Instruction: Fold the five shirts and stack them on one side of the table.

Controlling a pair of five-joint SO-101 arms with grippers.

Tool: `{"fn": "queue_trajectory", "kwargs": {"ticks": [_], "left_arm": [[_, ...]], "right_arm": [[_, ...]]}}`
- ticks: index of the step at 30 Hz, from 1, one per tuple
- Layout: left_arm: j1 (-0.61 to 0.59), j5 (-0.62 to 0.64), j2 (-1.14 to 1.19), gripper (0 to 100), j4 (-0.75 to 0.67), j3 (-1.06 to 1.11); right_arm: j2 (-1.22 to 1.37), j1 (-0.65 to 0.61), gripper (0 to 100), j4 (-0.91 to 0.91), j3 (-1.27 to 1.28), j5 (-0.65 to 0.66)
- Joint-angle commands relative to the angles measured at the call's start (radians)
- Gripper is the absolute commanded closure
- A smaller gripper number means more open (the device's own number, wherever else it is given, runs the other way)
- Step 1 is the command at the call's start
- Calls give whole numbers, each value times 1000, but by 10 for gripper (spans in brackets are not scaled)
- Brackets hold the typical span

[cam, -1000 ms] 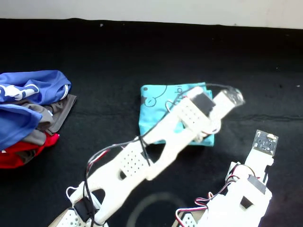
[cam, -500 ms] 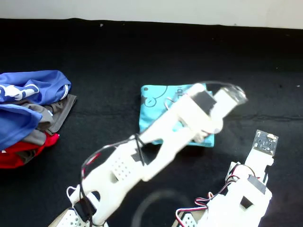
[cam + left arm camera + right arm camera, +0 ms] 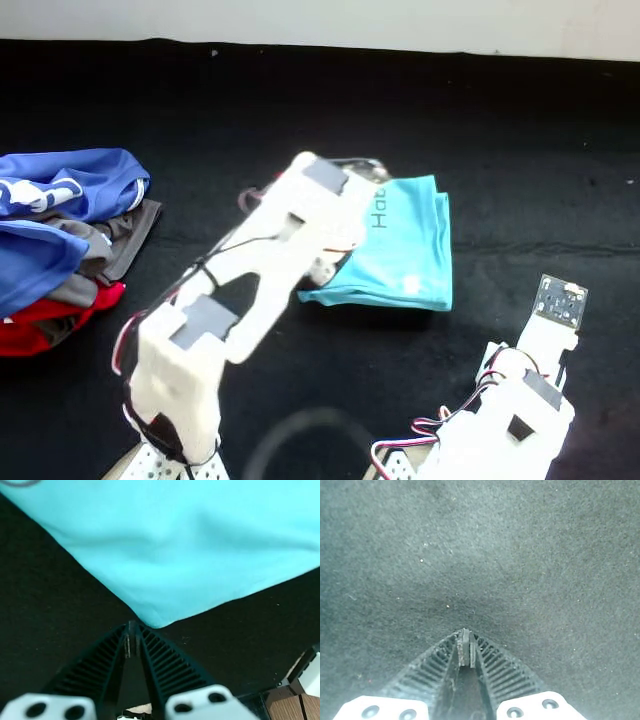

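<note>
A folded cyan shirt [image 3: 410, 250] lies mid-table. My left arm stretches over its left part, and my left gripper [image 3: 335, 265] sits low at that near-left corner. From the left wrist, the jaws of my left gripper [image 3: 131, 626] are pressed together right at the corner of the cyan shirt [image 3: 165, 545], shut on nothing just beside its tip. Unfolded shirts are heaped at the table's left edge: a blue shirt [image 3: 60, 200], a grey shirt [image 3: 115, 245] and a red shirt [image 3: 50, 320]. My right gripper [image 3: 465, 645] is shut on nothing above bare black cloth, at the near right [image 3: 558, 300].
The black table cloth [image 3: 300, 110] reaches to the white wall at the back. A wooden piece and part of an arm's base [image 3: 300, 690] show past the table's near edge. Bare cloth lies behind and to the right of the cyan shirt.
My left arm has swung from the cyan shirt's right side to its left side. The shirt still shows the same face with the same print. The right arm has kept still.
</note>
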Motion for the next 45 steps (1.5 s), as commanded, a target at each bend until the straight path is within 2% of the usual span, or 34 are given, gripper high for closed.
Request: {"fn": "queue_trajectory", "kwargs": {"ticks": [1,4,9,14,21,29,37,43,45], "left_arm": [[-2,6,-87,991,-115,128],[-4,8,-120,991,-141,173],[-10,8,-248,991,-114,105],[-1,8,-283,991,-176,76],[1,9,-173,991,-203,223],[-8,9,-174,991,-288,390],[-10,5,-432,991,-290,390],[2,9,-455,991,-502,452],[22,9,-410,991,-509,487]], "right_arm": [[-2,1,991,-18,10,8],[-2,1,991,-18,10,8],[-2,1,991,-18,10,8],[-2,1,991,-18,10,8],[-2,1,991,-18,10,6],[-2,1,991,-18,10,6],[-2,1,991,-18,10,6],[-2,1,991,-18,10,6],[-2,1,991,-18,10,6]]}}
